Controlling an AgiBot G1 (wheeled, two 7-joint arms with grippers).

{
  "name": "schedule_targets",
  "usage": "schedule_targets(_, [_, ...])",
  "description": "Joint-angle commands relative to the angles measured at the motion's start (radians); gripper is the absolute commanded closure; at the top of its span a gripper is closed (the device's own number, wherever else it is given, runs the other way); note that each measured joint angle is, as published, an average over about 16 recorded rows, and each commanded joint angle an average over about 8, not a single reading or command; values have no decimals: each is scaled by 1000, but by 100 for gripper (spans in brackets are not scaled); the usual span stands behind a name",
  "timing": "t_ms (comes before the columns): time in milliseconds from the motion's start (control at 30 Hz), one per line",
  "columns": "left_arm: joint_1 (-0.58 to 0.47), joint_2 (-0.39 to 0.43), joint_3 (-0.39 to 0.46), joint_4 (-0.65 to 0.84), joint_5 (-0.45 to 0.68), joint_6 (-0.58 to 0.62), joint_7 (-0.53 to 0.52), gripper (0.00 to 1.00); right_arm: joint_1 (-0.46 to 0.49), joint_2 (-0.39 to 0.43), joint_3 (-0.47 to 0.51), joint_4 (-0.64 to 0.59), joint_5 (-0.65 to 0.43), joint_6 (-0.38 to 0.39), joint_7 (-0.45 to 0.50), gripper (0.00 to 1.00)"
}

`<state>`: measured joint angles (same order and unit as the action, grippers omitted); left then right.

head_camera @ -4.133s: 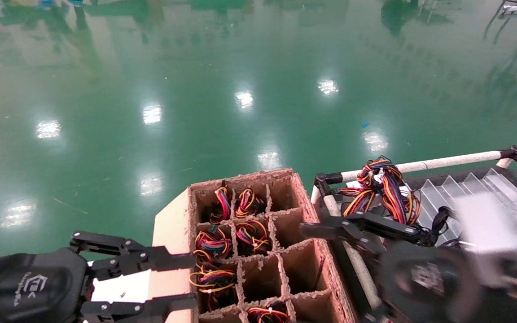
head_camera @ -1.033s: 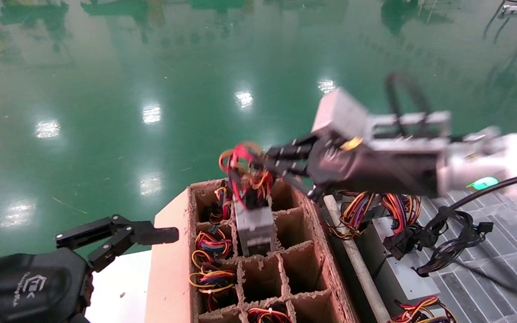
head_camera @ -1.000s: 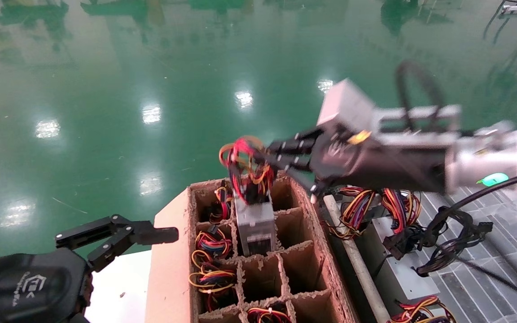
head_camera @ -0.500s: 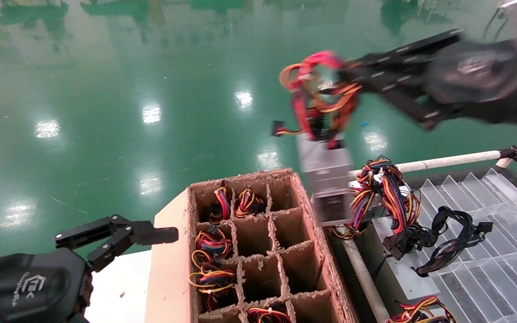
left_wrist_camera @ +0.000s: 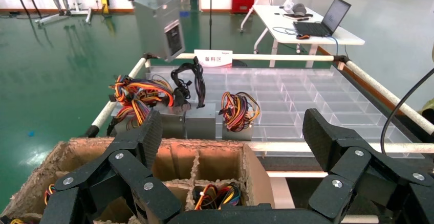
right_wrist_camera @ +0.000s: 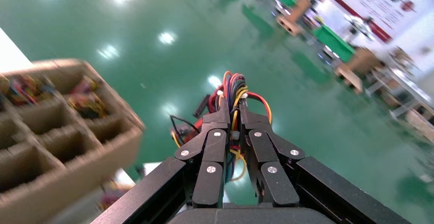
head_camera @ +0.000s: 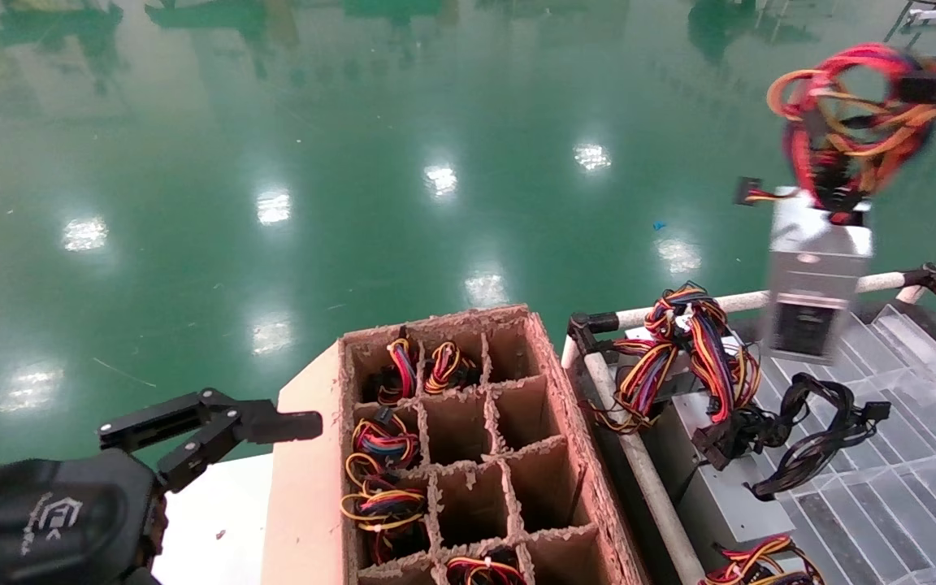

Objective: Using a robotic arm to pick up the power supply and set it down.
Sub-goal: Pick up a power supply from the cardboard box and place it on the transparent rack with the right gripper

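Observation:
The power supply (head_camera: 811, 276) is a small grey metal box with a dark label, hanging in the air above the far rail of the tray. Its red and yellow wire bundle (head_camera: 842, 122) loops up into my right gripper (head_camera: 919, 81) at the top right edge, which is shut on those wires. In the right wrist view the wires (right_wrist_camera: 236, 87) stick out past the closed right gripper (right_wrist_camera: 233, 114). The left wrist view shows the hanging power supply (left_wrist_camera: 159, 27) far off. My left gripper (left_wrist_camera: 233, 134) is open and holds nothing, parked by the cardboard box's left side.
A cardboard box (head_camera: 578, 439) with divider cells stands in front, several cells holding wire bundles. Right of it is a clear-partitioned tray (head_camera: 915, 496) with a white pipe rail (head_camera: 809, 291). On the tray lie other grey supplies, one with a purple-orange bundle (head_camera: 691, 341), one with black cables (head_camera: 809, 422).
My right gripper pulled the power supply up out of a middle box cell by its wires, then swung it up and right over the tray. The left arm stayed still.

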<state>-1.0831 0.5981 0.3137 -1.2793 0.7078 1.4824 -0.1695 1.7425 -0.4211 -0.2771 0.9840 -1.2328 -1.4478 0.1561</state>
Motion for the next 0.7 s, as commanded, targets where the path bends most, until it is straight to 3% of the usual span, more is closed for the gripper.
schedule_targets(33, [0,0,0,0,0,0,0,0,12,25,2,-21,-11,-13,-15,100])
schedule_targets(700, [0,0,1,0,-1,0,0,0,8,111,-21,-336,-93,-80,-233,100])
